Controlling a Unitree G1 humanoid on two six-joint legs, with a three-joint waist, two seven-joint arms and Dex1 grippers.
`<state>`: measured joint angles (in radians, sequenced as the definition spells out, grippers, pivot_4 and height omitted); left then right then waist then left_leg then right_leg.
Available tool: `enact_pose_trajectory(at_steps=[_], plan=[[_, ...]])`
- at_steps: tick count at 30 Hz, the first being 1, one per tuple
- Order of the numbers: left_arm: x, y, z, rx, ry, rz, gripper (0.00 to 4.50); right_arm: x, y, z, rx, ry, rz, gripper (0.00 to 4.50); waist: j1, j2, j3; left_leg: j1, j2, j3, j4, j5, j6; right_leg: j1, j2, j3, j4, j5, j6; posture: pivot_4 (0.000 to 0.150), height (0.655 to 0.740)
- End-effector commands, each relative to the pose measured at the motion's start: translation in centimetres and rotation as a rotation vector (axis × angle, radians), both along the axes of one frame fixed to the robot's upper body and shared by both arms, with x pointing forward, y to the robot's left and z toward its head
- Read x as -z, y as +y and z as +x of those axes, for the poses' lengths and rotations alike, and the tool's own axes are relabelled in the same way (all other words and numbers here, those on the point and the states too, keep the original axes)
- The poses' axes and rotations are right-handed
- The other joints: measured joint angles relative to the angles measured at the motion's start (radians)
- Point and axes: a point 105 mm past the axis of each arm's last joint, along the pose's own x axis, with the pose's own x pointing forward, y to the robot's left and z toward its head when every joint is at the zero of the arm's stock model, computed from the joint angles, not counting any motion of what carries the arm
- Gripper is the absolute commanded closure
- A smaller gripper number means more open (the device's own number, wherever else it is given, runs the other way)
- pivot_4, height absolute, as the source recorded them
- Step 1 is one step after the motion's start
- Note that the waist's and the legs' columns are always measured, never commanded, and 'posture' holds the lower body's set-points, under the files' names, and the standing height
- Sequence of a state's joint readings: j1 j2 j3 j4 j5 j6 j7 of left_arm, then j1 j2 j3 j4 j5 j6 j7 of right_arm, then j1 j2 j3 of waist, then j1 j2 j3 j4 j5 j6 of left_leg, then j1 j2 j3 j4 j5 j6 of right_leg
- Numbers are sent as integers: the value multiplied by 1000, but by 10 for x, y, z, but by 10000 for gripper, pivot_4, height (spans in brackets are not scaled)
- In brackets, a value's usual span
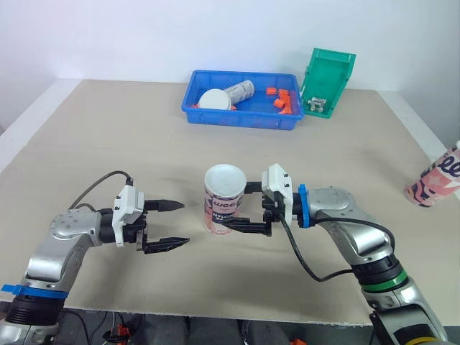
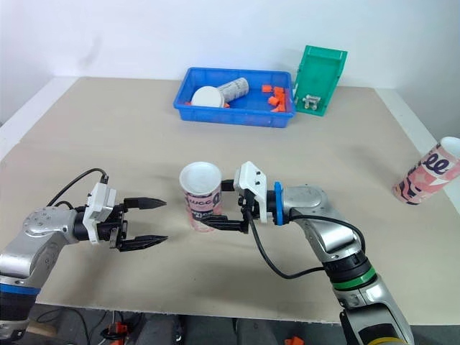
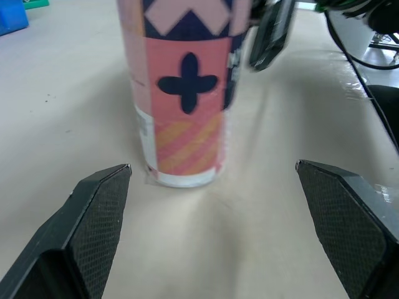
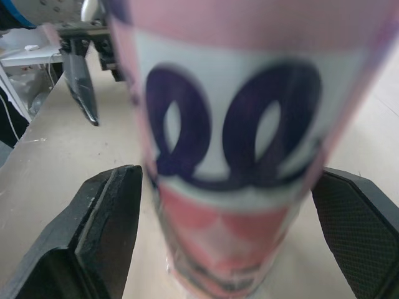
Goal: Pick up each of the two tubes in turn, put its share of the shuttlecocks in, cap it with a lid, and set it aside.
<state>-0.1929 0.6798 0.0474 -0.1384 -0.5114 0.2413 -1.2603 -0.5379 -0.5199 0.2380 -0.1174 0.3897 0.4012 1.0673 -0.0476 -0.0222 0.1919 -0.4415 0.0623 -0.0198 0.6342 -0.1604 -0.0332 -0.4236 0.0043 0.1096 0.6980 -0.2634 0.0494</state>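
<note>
Tube [image 1: 223, 205]: printed paper wrap, smooth, slight sheen.
Desk [image 1: 108, 144]: beige laminate look, smooth, matt, with a faint sheen at a low angle.
Tray [image 1: 237, 119]: blue plastic, glossy.
Bin [image 1: 329, 72]: green plastic, smooth.
Left tool [image 1: 184, 223]: black matt plastic; pads [image 3: 103, 212] cross-hatched, rough.

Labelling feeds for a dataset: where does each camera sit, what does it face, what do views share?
Left eye view: on the head, facing forward and down at the capped tube on the table; both arms show.
Right eye view: beside it, same scene.
Left wrist view: left wrist, facing that tube past the open left gripper.
Right wrist view: right wrist, close on that tube, right gripper around it.
All four share the tube.
</note>
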Motion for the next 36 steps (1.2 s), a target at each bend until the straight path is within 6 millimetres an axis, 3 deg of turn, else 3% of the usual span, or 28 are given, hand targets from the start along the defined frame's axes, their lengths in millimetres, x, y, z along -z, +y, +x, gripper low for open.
enact_pose_trajectory(at_steps=[1, 9, 13, 20, 26, 33, 36], plan=[[-13, 1, 0, -11, -51, -11, 964, -11, 0, 4, -13, -54, 14, 0, -1, 0, 0, 0, 0, 0, 0, 0, 0, 0, 0, 0, 0, 0, 0, 1500, 7038], [-21, 10, -1, -74, -68, -57, 964, -8, 23, -11, -135, -29, 33, 0, -4, 0, 0, 0, 1, 1, -2, 0, 0, -1, 1, 0, 0, -1, -1, 1500, 7038], [-30, 10, -6, -98, -87, -97, 964, -1, 32, 1, -105, -15, 51, 0, -3, 0, 0, 0, 2, 0, -2, 0, 0, -1, 2, 0, 0, -1, -2, 1500, 7038], [-27, 6, -10, -97, -88, -101, 964, 0, 34, 12, -70, -14, 67, 0, -2, -1, 0, 0, 2, 0, -2, 0, 0, -1, 2, 0, 0, -1, -1, 1500, 7038], [-29, -2, -8, -79, -105, -116, 0, -8, 26, 11, -50, -21, 88, 19919, -1, -1, 0, 0, 2, 0, -2, 0, -1, -1, 2, 0, 0, -1, -2, 1500, 7038], [-49, -35, 19, -32, -136, -234, 0, -38, -9, 19, 91, -85, 154, 19919, 2, -1, 0, 0, 1, 0, 0, 0, -1, 0, 2, 0, 0, 0, 0, 1500, 7038], [-59, -57, 35, -22, -156, -277, 0, -49, -59, 42, 336, -131, 185, 19919, 4, -1, 0, -1, 0, 0, 0, 0, -1, 1, 1, 1, -1, 3, 5, 1500, 7038]])
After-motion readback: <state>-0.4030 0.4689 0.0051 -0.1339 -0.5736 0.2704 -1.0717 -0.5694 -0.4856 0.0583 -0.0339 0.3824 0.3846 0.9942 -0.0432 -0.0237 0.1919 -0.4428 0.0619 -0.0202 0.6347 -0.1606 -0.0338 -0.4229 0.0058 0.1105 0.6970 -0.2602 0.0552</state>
